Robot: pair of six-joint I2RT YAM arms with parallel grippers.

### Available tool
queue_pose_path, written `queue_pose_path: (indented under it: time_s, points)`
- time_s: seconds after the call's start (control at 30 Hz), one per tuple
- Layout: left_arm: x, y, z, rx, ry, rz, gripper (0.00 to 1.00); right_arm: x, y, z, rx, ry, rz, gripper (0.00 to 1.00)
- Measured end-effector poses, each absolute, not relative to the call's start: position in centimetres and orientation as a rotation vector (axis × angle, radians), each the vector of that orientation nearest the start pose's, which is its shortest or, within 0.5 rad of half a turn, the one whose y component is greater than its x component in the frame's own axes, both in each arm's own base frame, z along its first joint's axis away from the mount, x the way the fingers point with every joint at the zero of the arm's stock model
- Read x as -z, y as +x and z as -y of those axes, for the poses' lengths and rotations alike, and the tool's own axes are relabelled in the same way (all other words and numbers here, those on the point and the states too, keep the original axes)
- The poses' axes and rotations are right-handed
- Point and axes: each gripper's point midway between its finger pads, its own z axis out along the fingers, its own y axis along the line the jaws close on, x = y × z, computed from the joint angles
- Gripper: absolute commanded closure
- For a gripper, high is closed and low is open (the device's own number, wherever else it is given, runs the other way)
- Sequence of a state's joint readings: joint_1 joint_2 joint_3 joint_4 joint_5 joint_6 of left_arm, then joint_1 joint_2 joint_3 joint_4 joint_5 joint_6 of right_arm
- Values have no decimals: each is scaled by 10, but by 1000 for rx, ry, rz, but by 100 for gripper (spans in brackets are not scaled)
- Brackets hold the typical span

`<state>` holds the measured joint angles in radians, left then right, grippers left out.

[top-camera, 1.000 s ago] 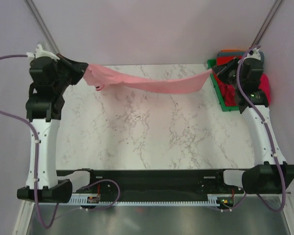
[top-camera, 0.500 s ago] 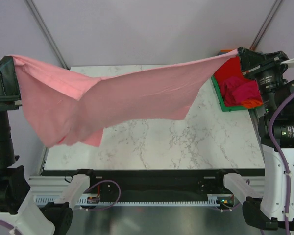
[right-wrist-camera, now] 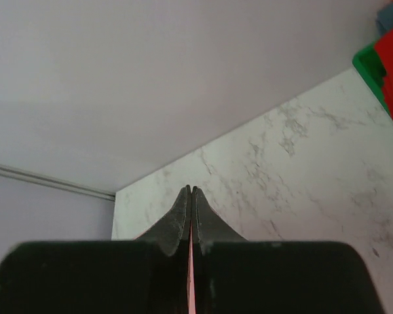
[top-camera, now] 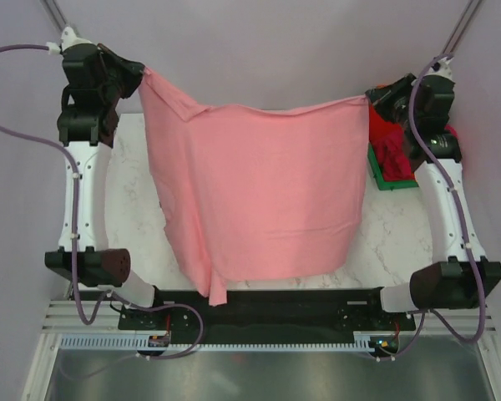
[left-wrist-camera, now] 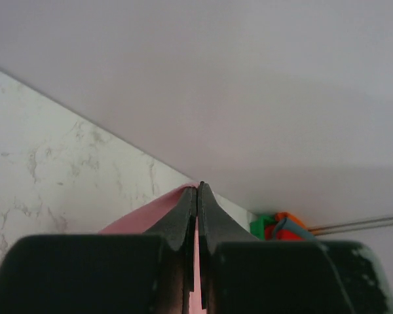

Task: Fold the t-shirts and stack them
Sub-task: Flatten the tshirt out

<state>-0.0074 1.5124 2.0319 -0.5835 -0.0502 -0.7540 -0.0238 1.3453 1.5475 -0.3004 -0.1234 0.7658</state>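
Note:
The salmon-pink t-shirt [top-camera: 263, 192] hangs spread out between my two grippers above the marble table [top-camera: 129, 209]. Its lower edge reaches the table's near edge. My left gripper [top-camera: 140, 70] is shut on the shirt's top left corner; pink cloth [left-wrist-camera: 147, 212] shows between and beside its jaws in the left wrist view. My right gripper [top-camera: 370, 98] is shut on the top right corner; a thin pink strip [right-wrist-camera: 190, 275] shows between its jaws. Other t-shirts, red and magenta [top-camera: 392, 150], lie in the bin at the right.
A green plastic bin [top-camera: 391, 182] stands at the table's right edge, partly behind the right arm; it also shows in the left wrist view [left-wrist-camera: 261, 227] and the right wrist view [right-wrist-camera: 370, 75]. Grey walls close the back and sides.
Both arms have swung back over the table's far edge. The shirt, flung wide and high half a second ago, now hangs flat as a sheet between the grippers.

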Motion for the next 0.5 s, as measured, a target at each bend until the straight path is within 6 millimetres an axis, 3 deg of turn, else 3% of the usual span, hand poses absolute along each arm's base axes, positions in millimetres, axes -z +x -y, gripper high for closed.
queue_pose_path:
  time_s: [0.1,0.17,0.23,0.33,0.5]
  points:
    - [-454,477,23,541,-690,-1659,98,-376,466,-37,-641,634,-1736,100]
    - [-442,496,20,554,-705,-1692,98,-360,485,-34,-635,661,-1780,100]
    - [-444,509,15,570,-710,-1688,98,-360,500,-30,-640,675,-1791,100]
    - [-478,516,9,593,-675,-1605,98,-385,515,-20,-662,668,-1745,100]
    - [-559,499,12,650,-557,-1388,98,-457,516,1,-693,622,-1586,100]
